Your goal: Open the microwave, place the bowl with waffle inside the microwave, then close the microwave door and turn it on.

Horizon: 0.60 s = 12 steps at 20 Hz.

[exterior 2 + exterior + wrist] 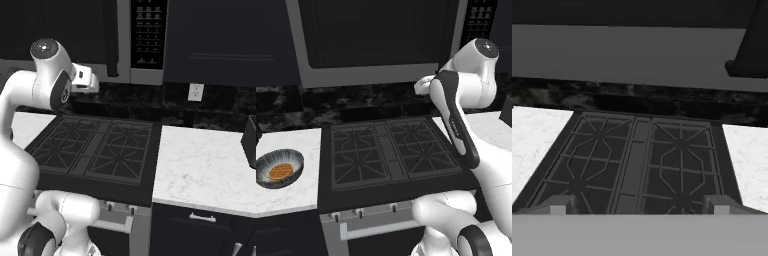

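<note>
Left base view shows the bowl [279, 169] resting on the white desk [291, 197] left of the stove [387, 155], with the waffle [280, 171] lying inside it. Above the stove hangs the microwave [376, 42], its microwave door [378, 32] closed and the dark handle [111, 37] near the raised gripper [92, 80]. In the hand view the jaws stand spread wide over the stove, holding nothing.
</note>
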### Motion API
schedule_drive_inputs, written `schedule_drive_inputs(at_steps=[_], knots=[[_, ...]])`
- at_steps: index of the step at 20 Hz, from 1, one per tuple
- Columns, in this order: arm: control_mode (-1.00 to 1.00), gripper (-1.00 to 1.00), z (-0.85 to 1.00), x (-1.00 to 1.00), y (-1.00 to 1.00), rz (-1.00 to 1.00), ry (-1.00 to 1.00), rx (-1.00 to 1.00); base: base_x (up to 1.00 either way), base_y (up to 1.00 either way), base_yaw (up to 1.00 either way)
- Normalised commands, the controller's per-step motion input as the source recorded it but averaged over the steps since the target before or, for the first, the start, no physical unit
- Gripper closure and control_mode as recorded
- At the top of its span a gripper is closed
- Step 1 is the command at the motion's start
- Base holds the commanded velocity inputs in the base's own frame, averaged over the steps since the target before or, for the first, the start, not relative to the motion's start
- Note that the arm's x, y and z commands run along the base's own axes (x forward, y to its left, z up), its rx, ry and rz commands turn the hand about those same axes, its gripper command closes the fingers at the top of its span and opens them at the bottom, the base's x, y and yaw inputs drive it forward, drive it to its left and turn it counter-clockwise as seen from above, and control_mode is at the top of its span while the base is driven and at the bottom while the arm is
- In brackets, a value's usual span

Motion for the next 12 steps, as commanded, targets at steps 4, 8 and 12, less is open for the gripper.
schedule_drive_inputs(at_steps=[4, 8, 12], knots=[[-1.00, -1.00, 0.93, 0.02, -0.03, 0.00, -0.29, 0.03, 0.00, 0.00, 0.00], [-1.00, -1.00, 0.81, 0.00, -0.09, 0.00, -0.16, 0.00, 0.00, 0.00, 0.00], [-1.00, -1.00, 0.67, 0.01, -0.28, -0.02, -0.06, 0.00, 0.00, 0.00, 0.00]])
